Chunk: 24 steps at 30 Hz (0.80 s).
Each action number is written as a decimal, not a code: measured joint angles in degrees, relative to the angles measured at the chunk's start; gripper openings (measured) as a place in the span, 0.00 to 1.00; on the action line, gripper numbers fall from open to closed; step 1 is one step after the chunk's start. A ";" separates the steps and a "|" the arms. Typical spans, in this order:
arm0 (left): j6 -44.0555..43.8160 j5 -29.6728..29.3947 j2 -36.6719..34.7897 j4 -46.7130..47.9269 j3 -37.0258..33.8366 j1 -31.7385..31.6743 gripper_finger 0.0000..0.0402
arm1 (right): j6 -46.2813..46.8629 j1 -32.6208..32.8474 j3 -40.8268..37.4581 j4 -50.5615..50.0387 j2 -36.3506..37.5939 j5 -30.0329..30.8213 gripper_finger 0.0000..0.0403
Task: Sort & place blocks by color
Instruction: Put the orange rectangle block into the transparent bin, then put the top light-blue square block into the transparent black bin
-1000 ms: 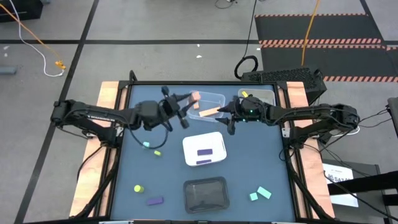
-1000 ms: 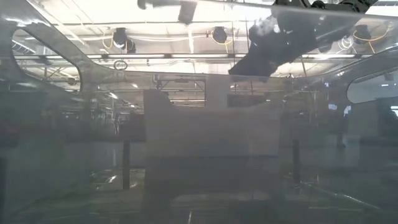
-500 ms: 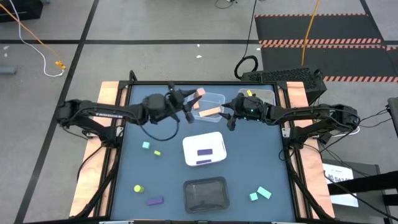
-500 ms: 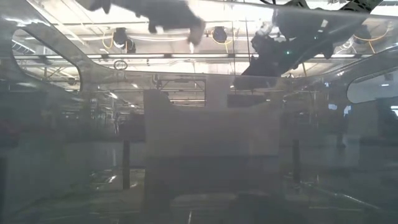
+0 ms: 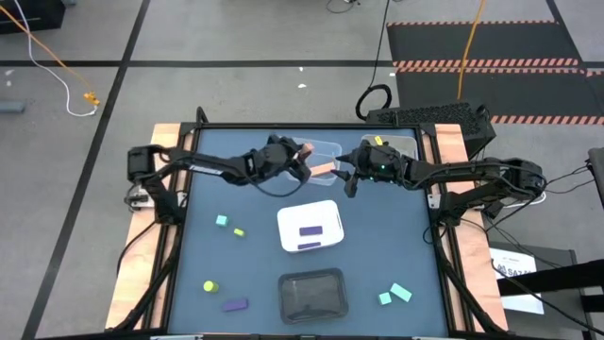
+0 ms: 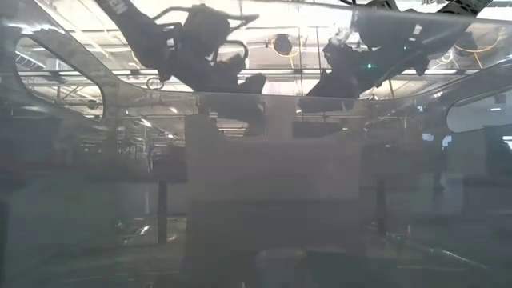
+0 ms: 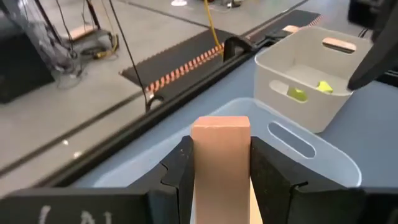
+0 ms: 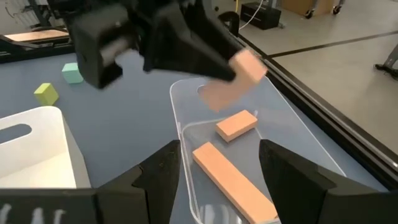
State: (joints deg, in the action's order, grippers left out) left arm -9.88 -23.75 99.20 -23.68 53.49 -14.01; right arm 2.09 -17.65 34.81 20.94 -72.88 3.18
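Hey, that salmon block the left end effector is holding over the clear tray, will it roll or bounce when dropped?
The salmon block has flat faces and square edges, so it probably won't roll. It looks rigid and small, likely light, so it may bounce slightly in the clear tray. The left end effector grips its flat sides, so slipping seems unlikely.

The dark blue table [image 5: 377,255] carries 4 trays; loose blocks [image 5: 396,294] lie near its front corners

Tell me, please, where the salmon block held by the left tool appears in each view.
High view: salmon block over the clear tray, top centre.
Low view: cannot tell.
Left wrist view: bottom centre, clamped by the left tool.
Right wrist view: upper centre.
Shared landmark: the clear tray.
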 joint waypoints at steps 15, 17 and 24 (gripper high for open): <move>-4.04 -0.73 -0.68 4.97 0.01 -0.23 0.60 | 0.01 0.00 0.00 1.65 0.00 0.00 0.52; -4.30 -0.72 -3.17 7.00 0.03 -0.06 0.60 | 0.00 0.00 0.00 1.73 0.00 0.00 0.52; -7.22 4.64 -18.12 35.32 0.11 3.61 0.54 | -0.06 0.00 0.00 2.02 0.00 -0.07 0.52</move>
State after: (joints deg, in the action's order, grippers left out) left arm -17.10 -19.11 81.08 11.64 53.60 -10.40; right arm 2.03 -17.65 34.81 22.96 -72.88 3.11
